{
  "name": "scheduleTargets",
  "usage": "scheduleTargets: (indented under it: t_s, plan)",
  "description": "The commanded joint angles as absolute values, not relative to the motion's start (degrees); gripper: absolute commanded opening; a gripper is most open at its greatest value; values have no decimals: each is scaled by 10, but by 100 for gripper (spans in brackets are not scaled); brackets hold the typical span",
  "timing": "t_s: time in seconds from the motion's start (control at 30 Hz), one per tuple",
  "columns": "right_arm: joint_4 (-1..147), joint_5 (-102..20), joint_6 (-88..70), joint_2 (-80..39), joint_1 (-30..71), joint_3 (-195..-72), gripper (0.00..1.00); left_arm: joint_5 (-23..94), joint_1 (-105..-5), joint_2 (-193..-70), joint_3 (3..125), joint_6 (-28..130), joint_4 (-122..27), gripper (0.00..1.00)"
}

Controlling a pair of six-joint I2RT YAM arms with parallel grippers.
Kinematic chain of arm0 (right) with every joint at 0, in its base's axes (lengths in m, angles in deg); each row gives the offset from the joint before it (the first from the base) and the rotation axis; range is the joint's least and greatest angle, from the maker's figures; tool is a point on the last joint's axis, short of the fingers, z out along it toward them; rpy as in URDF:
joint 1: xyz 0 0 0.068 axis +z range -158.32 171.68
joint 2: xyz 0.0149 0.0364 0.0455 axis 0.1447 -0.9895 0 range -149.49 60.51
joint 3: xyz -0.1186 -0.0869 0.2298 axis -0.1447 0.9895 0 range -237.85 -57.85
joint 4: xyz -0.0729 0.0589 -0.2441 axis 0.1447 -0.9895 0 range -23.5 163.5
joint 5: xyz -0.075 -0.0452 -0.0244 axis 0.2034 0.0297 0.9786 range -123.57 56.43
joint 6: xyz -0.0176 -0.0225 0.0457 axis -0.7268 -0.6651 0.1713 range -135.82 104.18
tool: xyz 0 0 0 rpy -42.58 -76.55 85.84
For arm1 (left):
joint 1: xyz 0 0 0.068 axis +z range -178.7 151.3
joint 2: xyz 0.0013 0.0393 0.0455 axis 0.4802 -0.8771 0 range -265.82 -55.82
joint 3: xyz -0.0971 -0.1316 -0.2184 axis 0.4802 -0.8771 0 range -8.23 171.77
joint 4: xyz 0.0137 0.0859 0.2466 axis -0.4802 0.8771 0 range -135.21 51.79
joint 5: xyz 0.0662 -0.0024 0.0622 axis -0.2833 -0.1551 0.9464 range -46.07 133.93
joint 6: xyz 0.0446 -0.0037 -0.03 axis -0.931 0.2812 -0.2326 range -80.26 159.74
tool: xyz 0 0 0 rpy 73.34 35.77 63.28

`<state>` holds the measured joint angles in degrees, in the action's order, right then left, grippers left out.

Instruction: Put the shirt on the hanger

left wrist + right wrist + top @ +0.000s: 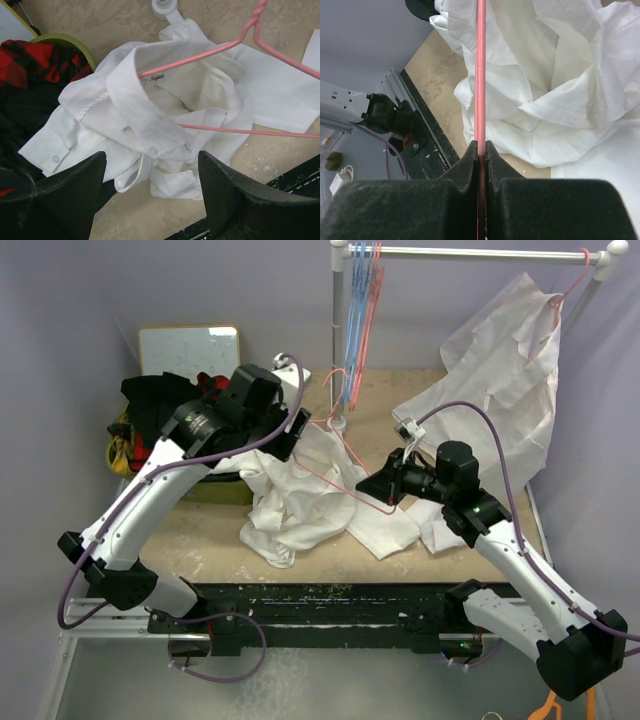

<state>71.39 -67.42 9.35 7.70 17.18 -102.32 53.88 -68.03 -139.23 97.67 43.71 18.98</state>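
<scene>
Am pinching right claw (481, 149) tight on stiff, thin hanger (480, 75); left claw (152, 167) hanging apart over shirt (100, 125). Judging it limp, light; aiming for collar (131, 95).

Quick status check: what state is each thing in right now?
shirt: crumpled on the table, not hung.
hanger: off the rail, one arm tucked into the collar.
left gripper: open, empty, over the shirt.
right gripper: shut on the hanger.
other white shirt: hanging from the rail.
blue hangers: hanging bare.
</scene>
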Motion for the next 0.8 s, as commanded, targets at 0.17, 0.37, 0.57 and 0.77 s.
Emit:
scheduleTargets:
  t_s: [0.17, 0.37, 0.57, 0.77]
  plan:
    - [782, -652, 105, 63, 173, -1031, 0, 664, -730, -1395, 901, 505, 40, 73]
    - [779, -648, 105, 64, 173, -1038, 0, 714, -736, -1382, 821, 493, -19, 68]
    - [779, -651, 108, 65, 173, -1039, 0, 764, -741, -1381, 762, 452, -79, 27]
    - [785, -684, 109, 83, 173, -1027, 0, 741, -743, -1358, 792, 354, -128, 0]
